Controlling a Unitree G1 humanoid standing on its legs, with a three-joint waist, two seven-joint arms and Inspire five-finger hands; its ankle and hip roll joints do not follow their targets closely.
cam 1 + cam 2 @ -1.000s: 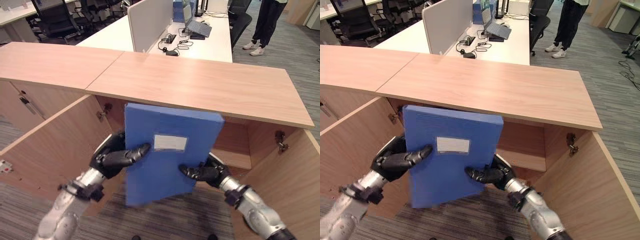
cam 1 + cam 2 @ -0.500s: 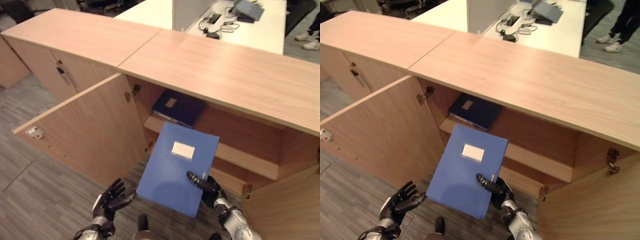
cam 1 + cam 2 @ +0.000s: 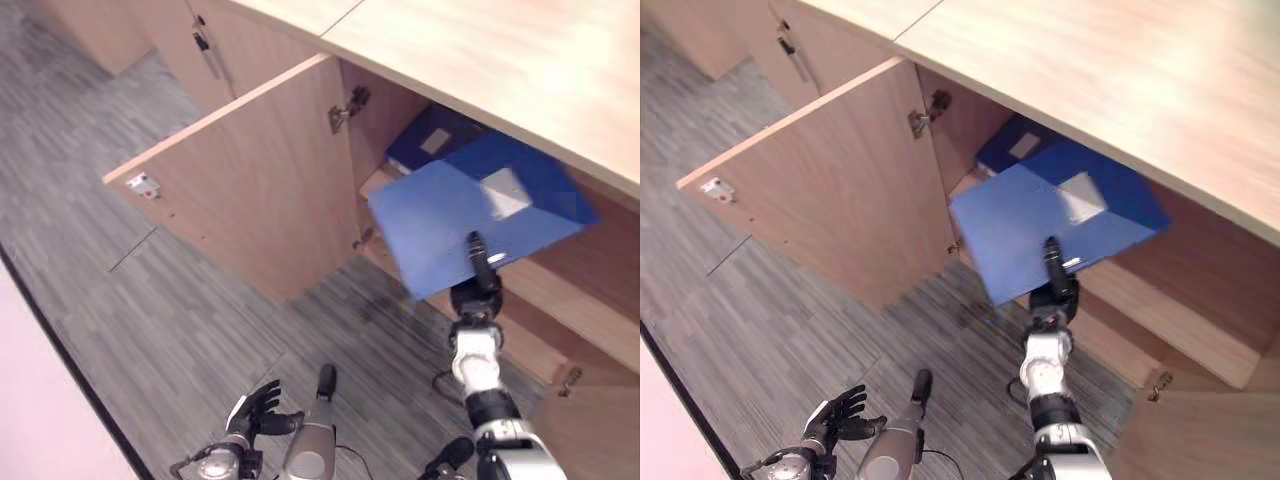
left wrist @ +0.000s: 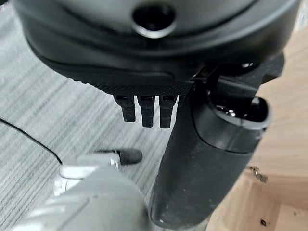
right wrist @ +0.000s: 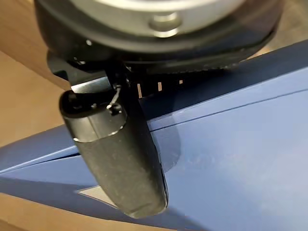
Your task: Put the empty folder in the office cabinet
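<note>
The right hand (image 3: 477, 290) pinches the folder (image 3: 470, 215), thumb on its top face and fingers beneath, holding it tilted at the cabinet (image 3: 255, 190) opening, its far end already under the top board and over the shelf (image 3: 560, 300). A darker folder (image 3: 430, 140) lies on that shelf's left end. The left hand (image 3: 262, 410) hangs low by the floor, relaxed and empty. What remains, I judge, is sliding it in and letting go.
</note>
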